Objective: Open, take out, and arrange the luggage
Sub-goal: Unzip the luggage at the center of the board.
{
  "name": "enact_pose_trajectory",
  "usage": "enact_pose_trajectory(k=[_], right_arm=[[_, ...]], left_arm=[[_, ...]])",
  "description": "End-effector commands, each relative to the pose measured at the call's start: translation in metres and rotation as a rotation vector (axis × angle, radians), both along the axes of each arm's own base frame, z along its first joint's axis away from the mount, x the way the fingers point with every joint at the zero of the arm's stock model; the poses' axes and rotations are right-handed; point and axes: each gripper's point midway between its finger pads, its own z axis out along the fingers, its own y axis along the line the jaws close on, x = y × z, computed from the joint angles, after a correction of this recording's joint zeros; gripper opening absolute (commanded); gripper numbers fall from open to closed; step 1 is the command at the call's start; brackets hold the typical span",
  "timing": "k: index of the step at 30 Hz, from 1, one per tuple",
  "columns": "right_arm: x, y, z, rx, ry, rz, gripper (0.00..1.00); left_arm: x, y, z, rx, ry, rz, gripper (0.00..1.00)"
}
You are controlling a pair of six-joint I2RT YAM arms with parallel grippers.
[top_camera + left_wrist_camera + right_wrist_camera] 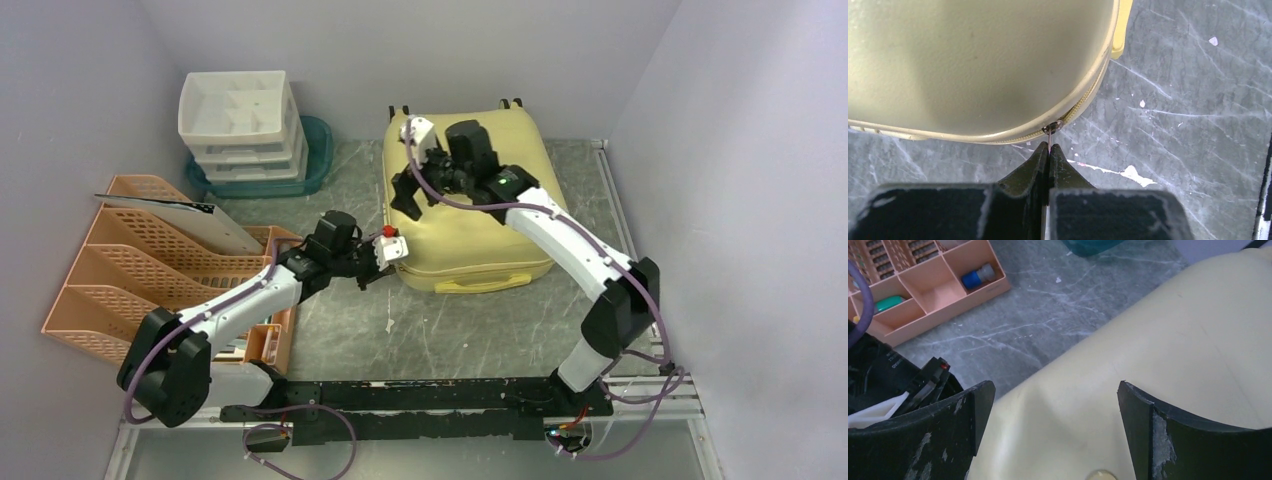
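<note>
The luggage (480,240) is a pale yellow hard-shell suitcase lying flat and closed on the grey table, handle (490,283) toward the arms. My left gripper (385,268) is at its near left corner. In the left wrist view it (1049,146) is shut on the thin zipper pull (1049,136), which hangs from the slider (1054,126) on the rounded corner of the luggage (973,60). My right gripper (420,180) hovers over the left part of the lid, pointing mostly sideways to the left. Its fingers (975,405) stand wide open above the luggage shell (1173,340) with nothing between them.
Orange file racks (130,260) stand at the left. An orange compartment tray (933,290) with small items sits near the left arm. A white drawer unit (240,125) rests on a teal tray (320,150) at the back left. Walls close in on three sides.
</note>
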Motion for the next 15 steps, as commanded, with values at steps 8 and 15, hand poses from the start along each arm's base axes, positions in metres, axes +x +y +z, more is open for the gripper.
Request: enact_pose_trajectory(k=[8,15], right_arm=[[0.005,0.048,-0.049,-0.084,0.0,-0.049,1.0],[0.016,0.028,-0.11,-0.187,0.071,-0.118,1.0]], left_arm=[[0.026,0.012,0.028,-0.157,0.003,0.046,0.05],[0.038,0.026,0.032,-0.206,0.029,0.088,0.05]])
